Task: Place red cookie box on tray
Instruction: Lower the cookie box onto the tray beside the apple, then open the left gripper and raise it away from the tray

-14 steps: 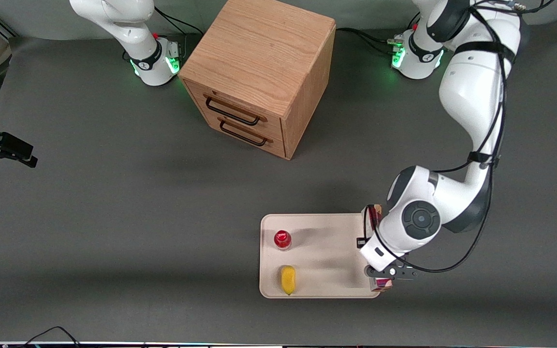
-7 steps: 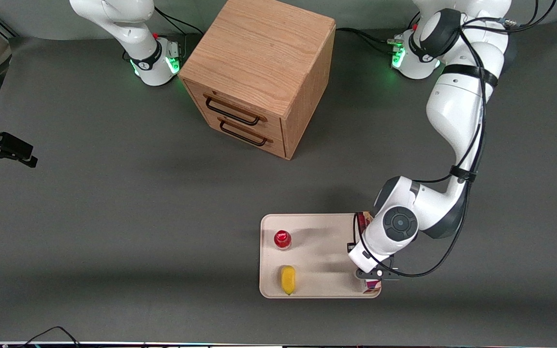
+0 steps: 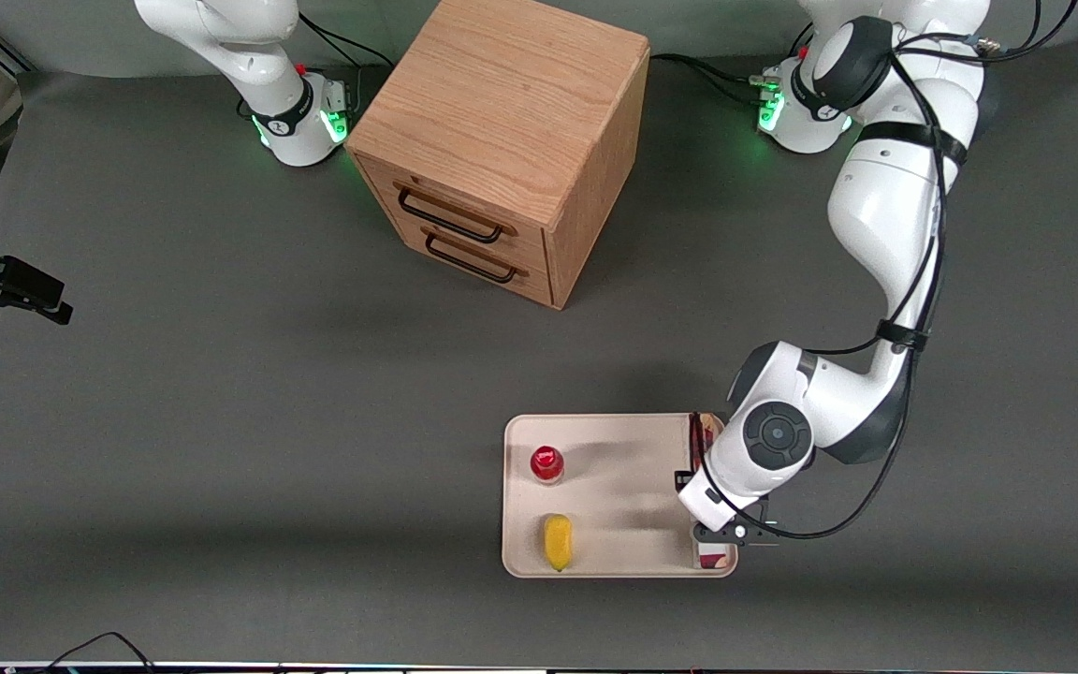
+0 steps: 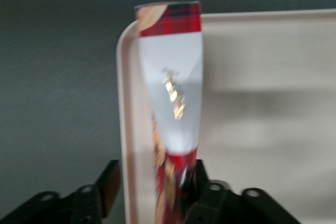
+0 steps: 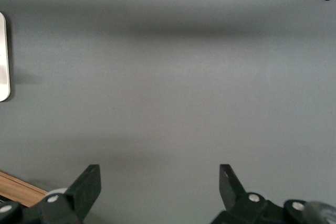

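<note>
The red cookie box (image 4: 173,87) is long and narrow, with dark red ends and a white middle. It lies on its narrow side on the cream tray (image 4: 262,77), just inside the rim at the working arm's end. My left gripper (image 4: 156,172) straddles the middle of the box and is open. One finger is close against the box. The other finger (image 4: 111,182) stands apart from it, outside the tray rim. In the front view the wrist covers the middle of the box (image 3: 703,431), and the gripper (image 3: 721,535) is over the middle of the tray's (image 3: 623,487) right side.
A small red-capped bottle (image 3: 546,463) and a yellow item (image 3: 557,541) stand on the tray toward the parked arm's end. A wooden drawer cabinet (image 3: 502,140) sits farther from the camera. The grey table runs all around the tray.
The wrist and the box have come down toward the tray, with little sideways shift. Over the last half second they have hardly moved.
</note>
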`<state>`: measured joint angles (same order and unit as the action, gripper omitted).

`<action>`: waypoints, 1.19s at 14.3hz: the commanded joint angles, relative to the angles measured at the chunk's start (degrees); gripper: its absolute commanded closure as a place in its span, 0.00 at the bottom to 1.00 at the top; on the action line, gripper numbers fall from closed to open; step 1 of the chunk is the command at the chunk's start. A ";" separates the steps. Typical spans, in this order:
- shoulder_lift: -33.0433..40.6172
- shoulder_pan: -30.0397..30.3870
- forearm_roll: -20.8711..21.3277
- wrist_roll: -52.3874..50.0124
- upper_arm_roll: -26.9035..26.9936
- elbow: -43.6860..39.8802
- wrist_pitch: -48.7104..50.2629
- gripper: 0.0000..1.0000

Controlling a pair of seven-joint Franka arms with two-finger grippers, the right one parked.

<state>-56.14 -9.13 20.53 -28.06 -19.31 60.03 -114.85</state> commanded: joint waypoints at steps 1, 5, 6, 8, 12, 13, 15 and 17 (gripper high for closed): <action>7.51 1.04 -1.00 0.02 -0.73 0.61 8.40 0.00; 18.06 2.36 -6.99 3.88 3.21 4.89 17.02 0.00; 22.18 2.36 -8.04 5.11 5.05 10.23 16.07 0.00; 31.48 2.36 -12.85 9.40 9.97 21.39 12.04 0.00; 48.37 2.62 -15.52 15.04 16.22 40.39 6.93 0.00; 51.11 2.62 -15.69 17.05 17.37 42.43 7.27 0.00; 54.37 2.80 -17.87 19.70 19.39 42.98 10.33 0.00; 57.71 2.80 -18.94 20.24 21.07 42.89 13.24 0.00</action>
<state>-3.30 -6.09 3.11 -9.46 0.30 99.81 -102.92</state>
